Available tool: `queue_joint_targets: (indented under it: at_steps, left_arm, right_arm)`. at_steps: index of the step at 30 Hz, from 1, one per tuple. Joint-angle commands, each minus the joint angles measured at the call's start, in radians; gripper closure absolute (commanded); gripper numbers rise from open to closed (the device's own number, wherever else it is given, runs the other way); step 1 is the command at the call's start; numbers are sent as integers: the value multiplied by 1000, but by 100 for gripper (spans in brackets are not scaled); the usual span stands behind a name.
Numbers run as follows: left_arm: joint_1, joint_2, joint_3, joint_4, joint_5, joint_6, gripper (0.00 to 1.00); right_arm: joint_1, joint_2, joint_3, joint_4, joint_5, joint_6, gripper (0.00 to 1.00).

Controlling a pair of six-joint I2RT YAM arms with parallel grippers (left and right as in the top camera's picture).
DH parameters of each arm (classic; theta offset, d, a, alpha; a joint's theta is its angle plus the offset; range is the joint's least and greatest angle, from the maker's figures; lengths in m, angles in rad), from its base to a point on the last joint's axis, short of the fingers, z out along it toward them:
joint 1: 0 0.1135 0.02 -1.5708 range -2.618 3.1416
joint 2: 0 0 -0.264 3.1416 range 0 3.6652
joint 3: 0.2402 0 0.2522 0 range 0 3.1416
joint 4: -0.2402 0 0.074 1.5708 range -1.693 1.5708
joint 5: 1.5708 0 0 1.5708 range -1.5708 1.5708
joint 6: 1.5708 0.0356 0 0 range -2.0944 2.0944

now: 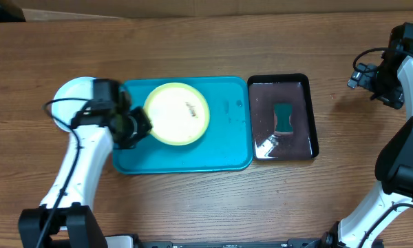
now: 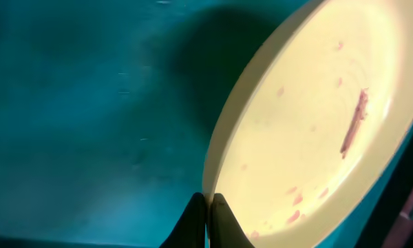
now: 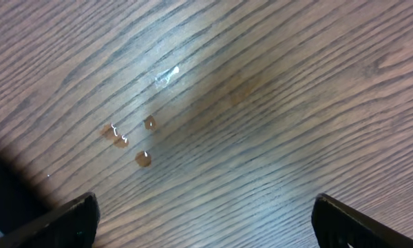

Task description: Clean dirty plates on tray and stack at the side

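Observation:
The yellow-green plate (image 1: pixel 177 114) lies over the middle of the turquoise tray (image 1: pixel 220 155); it carries brown smears (image 2: pixel 354 124). My left gripper (image 1: pixel 143 126) is shut on the plate's left rim (image 2: pixel 208 207), and the plate looks tilted up off the tray floor (image 2: pixel 76 117). A white or light blue plate (image 1: pixel 72 96) sits on the table left of the tray, partly hidden by my left arm. A third plate is not visible. My right gripper (image 3: pixel 203 220) is open and empty over bare wood at the far right (image 1: pixel 382 79).
A small black glossy tray (image 1: pixel 303 86) holding water and a green sponge (image 1: pixel 283 118) stands right of the turquoise tray. Small liquid drops (image 3: pixel 127 141) lie on the wooden table under my right gripper.

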Motion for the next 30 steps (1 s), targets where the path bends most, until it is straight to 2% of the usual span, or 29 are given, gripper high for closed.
queue_joint_targets:
  at_steps: [1, 6, 9, 17, 25, 30]
  left_arm:
    - [-95, 7, 20, 37, -55, -103, 96]
    - [-235, 7, 20, 109, -236, -176, 96]
    - [-279, 7, 19, 121, -269, -212, 96]
    - [-308, 26, 17, 123, -276, -238, 96]
    - [-309, 156, 17, 141, -248, -238, 96]
    - [-314, 166, 17, 161, -214, -231, 96]
  right_arm:
    - [3, -14, 14, 4, 5, 8, 0]
    - [3, -14, 14, 4, 5, 8, 0]
    - [3, -14, 14, 3, 5, 8, 0]
    - [3, -14, 14, 4, 5, 8, 0]
    - [3, -14, 14, 4, 5, 8, 0]
    - [3, -14, 14, 4, 5, 8, 0]
